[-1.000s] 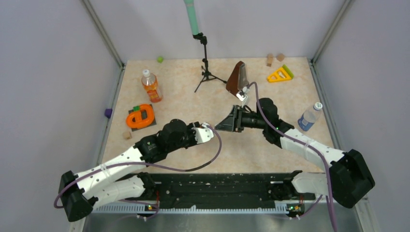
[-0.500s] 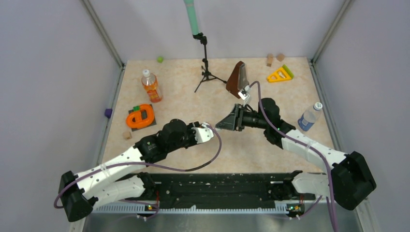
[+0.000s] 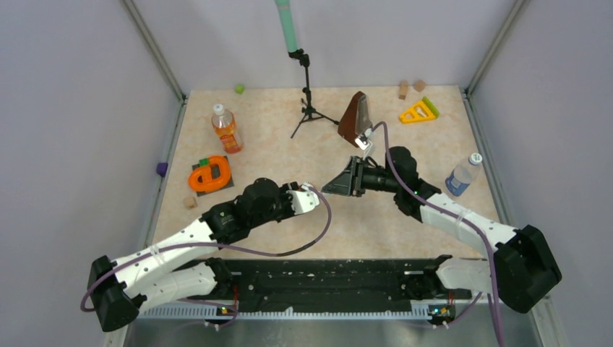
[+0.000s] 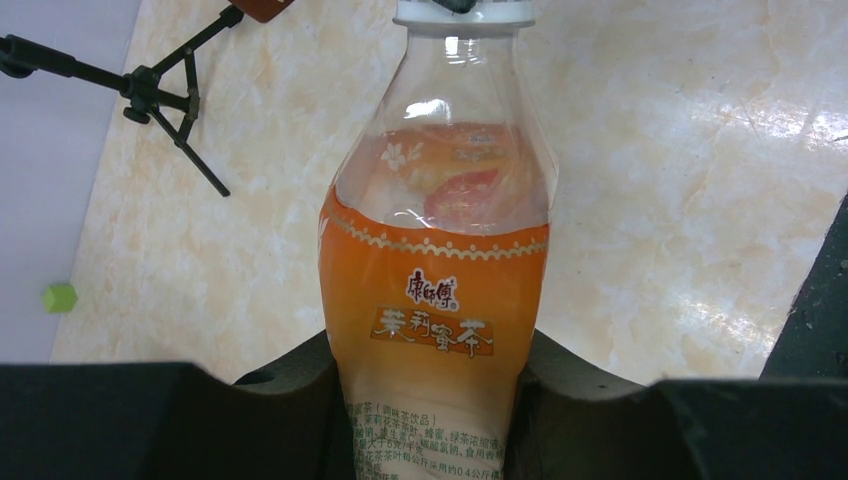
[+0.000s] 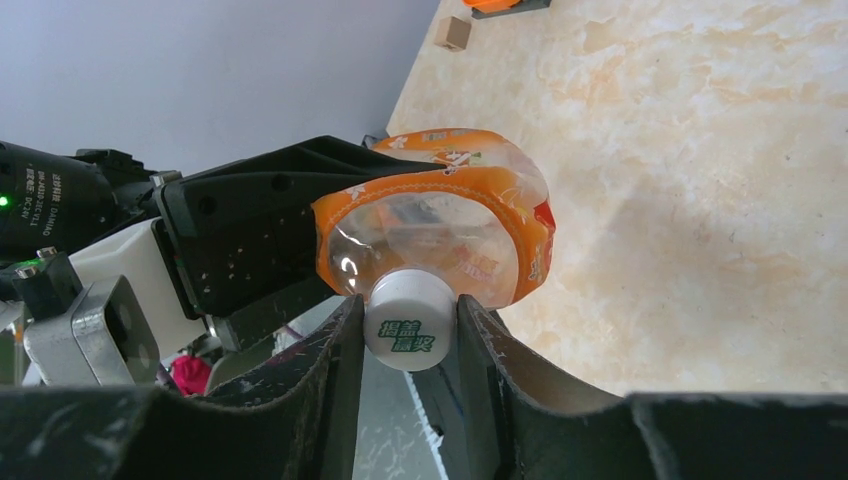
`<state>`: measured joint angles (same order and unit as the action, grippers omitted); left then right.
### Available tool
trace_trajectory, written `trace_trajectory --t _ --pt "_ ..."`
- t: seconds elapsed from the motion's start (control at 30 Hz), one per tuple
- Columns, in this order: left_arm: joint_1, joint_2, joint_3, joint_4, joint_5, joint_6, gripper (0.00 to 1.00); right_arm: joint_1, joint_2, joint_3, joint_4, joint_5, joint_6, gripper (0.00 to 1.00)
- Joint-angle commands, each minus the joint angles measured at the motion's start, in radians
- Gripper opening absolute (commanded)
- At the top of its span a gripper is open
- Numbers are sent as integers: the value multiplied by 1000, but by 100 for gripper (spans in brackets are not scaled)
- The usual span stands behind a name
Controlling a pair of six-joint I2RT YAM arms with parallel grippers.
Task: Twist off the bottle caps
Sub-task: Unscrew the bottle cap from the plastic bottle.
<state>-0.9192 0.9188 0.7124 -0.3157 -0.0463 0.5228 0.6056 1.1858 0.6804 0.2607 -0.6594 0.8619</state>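
We see our left gripper (image 4: 432, 390) clenched round the body of the squat orange bottle (image 4: 440, 250), held over the middle of the table (image 3: 376, 224). Our right gripper (image 5: 410, 338) grasps its white cap (image 5: 405, 325). The slim orange bottle (image 3: 225, 129) stands far left, the blue-labelled bottle (image 3: 460, 176) near the right edge

Bottle (image 4: 436, 300) orange lbl, cap (image 5: 410, 335) white, table (image 3: 275, 155) beige marbled.
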Motion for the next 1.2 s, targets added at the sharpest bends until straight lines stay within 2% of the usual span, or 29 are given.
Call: trace_trajectory --t 0.0,0.07,0.1,0.13,0.17,0.23,0.3,0.47,0.67,0.93,1.17 --pt "-6 -3 8 50 3 -10 0 2 -1 9 17 -15 -21 31" --pt "-6 -3 6 49 5 -10 0 2 -5 8 11 -5 -25 27" --pt "-6 -4 6 48 4 -10 0 2 -6 6 14 -3 -27 18" --pt "-6 -6 7 44 3 -14 0 2 -8 4 19 -3 -26 14" --pt "-6 -7 8 39 5 -20 0 2 -9 4 22 -2 -28 13" --pt "-6 -11 18 30 16 -48 0 2 -9 2 35 -15 -36 4" --pt "-6 -12 27 31 22 -92 0 2 -9 2 49 -34 -57 0" --pt "-3 -2 66 10 109 -184 0 2 -25 5 54 -71 -129 0" --pt "28 22 115 -52 278 -208 0 6 -65 -3 65 -158 -223 0" --pt "71 19 167 -94 518 -212 0 66 -170 -26 26 -248 -436 0" --pt "86 44 196 -93 656 -227 0 69 -219 -69 95 -289 -464 0"
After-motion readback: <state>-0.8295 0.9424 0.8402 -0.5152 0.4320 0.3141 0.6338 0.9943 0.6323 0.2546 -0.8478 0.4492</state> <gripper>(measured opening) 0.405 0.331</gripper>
